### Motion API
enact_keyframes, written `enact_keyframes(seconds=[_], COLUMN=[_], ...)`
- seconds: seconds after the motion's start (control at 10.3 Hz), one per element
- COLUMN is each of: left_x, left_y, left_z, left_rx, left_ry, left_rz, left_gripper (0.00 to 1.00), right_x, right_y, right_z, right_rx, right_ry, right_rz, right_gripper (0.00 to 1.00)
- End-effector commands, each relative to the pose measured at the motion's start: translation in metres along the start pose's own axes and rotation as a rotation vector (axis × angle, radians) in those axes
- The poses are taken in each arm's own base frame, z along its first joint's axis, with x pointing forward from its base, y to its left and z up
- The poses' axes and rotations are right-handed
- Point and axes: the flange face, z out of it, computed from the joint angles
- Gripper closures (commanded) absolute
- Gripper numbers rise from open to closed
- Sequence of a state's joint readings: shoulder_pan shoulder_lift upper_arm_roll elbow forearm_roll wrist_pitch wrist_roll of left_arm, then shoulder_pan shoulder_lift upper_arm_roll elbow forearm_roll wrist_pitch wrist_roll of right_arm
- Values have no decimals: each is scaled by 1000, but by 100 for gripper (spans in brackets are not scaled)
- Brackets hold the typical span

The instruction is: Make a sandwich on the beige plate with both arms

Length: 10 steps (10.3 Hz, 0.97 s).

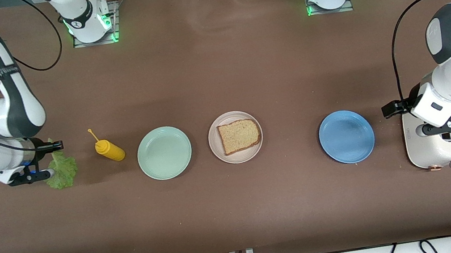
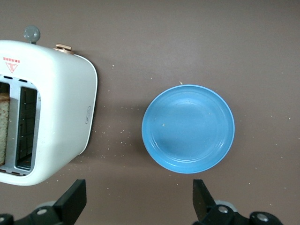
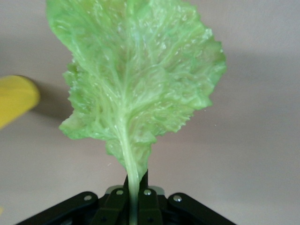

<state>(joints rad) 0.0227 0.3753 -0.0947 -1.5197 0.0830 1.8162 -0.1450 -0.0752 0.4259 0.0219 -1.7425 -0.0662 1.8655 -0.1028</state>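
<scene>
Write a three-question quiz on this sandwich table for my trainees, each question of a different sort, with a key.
1. True or false: the bread slice lies on the mint-green plate.
2. What does the right gripper hold? A) mustard bottle B) lettuce leaf C) bread
3. Fill in: the left gripper, jaws open, hangs by the toaster and the ____ plate.

Key: 1 false, it lies on the beige plate; 2 B, the lettuce leaf; 3 blue.
</scene>
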Motion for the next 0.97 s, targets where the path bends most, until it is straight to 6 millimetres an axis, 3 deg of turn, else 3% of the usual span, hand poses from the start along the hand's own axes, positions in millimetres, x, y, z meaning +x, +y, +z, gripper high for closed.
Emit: enact_keyframes(seconds=[0.0, 0.19, 0.39, 0.58, 0.78, 0.87], left_x=[4, 4, 4, 4, 4, 4], left_y=[3, 1, -3, -4, -5, -5], left_z=[-14, -15, -14, -14, -14, -14], left_rx=[-25, -39, -38, -33, -30, -30], left_ry=[6, 6, 6, 5, 5, 5], left_rz=[0, -9, -4, -3, -2, -2], left_gripper=[0, 0, 0, 0, 0, 0], right_x=[6, 4, 3, -2, -1, -2], right_y=[-27, -68, -122, -215, -275, -291], right_z=[-70, -96, -101, -111, -101, -95], right_rx=[1, 66, 115, 165, 166, 158], right_ry=[14, 8, -1, 6, 41, 37], right_rz=[-26, 52, 127, 169, 216, 234], right_gripper=[100, 100, 100, 100, 100, 100])
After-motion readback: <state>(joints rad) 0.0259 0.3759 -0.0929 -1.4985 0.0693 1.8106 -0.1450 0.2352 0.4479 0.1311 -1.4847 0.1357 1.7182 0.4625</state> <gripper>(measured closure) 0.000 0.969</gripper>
